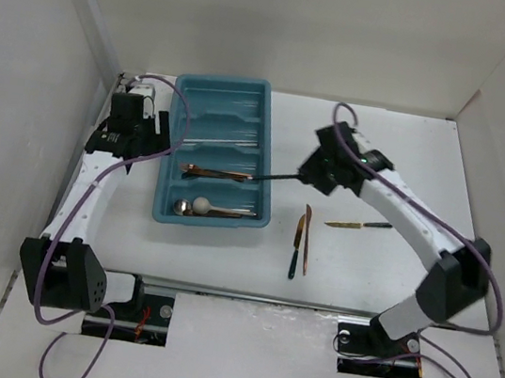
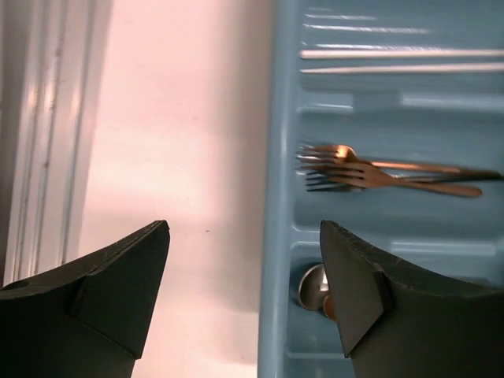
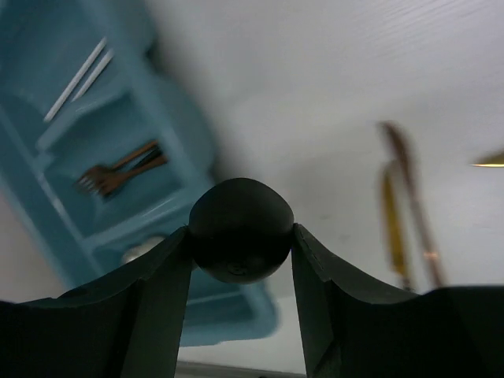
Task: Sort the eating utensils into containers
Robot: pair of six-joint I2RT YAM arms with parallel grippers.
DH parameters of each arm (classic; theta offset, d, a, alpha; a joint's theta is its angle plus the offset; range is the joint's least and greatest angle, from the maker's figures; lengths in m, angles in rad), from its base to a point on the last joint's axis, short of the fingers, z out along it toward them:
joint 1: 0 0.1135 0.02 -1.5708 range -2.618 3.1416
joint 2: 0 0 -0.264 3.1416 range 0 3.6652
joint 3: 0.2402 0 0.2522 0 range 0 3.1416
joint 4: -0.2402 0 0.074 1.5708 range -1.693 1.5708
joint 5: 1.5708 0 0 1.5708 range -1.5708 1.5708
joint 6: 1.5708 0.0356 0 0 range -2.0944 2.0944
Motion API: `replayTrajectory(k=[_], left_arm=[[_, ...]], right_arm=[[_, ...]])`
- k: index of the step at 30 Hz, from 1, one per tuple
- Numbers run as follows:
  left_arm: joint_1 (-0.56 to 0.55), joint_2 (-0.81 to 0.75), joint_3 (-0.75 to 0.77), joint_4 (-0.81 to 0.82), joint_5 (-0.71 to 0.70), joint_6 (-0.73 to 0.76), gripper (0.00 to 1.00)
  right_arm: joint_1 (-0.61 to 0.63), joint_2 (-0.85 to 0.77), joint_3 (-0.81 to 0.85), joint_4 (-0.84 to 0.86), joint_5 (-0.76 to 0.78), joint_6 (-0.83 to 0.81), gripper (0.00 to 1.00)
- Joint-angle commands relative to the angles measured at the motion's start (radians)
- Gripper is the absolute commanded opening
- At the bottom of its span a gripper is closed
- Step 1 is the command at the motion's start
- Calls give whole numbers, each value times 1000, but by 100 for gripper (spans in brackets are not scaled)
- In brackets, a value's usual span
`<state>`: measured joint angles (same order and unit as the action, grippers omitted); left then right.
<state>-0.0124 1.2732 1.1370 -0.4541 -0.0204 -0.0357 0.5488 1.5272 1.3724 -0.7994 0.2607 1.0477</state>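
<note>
The teal tray (image 1: 175,149) lies left of centre, its containers running side by side. White sticks (image 2: 394,53) fill a far one, copper and black forks (image 2: 354,172) the third, and spoons (image 1: 200,206) the nearest. My right gripper (image 1: 310,173) is shut on the bowl of a black spoon (image 3: 240,224), just right of the tray; the spoon's thin handle (image 1: 273,177) reaches over the rim towards the fork compartment. At the tray's left side my left gripper (image 2: 244,260) is open and empty, high above the table.
Three knives lie on the table right of the tray: a copper one (image 1: 305,225), a gold-bladed one with a dark handle (image 1: 295,252) next to it, and a gold one with a black handle (image 1: 358,225). White walls enclose the table on the left, back and right.
</note>
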Motion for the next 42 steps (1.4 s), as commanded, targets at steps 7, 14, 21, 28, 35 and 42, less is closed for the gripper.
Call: replayTrajectory(k=[7,14,21,28,35,42], left_arm=[[45,-124,-34,34,-49,-58,76],[45,-146,-56,34,-67,-58,77],[45,-136,-56,58,-49,-39,77],[45,-118,-46,77,-30,-12,77],[45,-109,-56,97,-39,-3,77],[45,-98,-42,97,-1,10,77]], right_arm=[[200,448,387,134,-241,72,0],[214,540,404,146,-328,83,2],[246,516,458,100,-307,29,27],[255,464,421,48,-308,48,39],[289,464,462,35,-263,-9,70],[301,384,488,41,-123,-122,85]])
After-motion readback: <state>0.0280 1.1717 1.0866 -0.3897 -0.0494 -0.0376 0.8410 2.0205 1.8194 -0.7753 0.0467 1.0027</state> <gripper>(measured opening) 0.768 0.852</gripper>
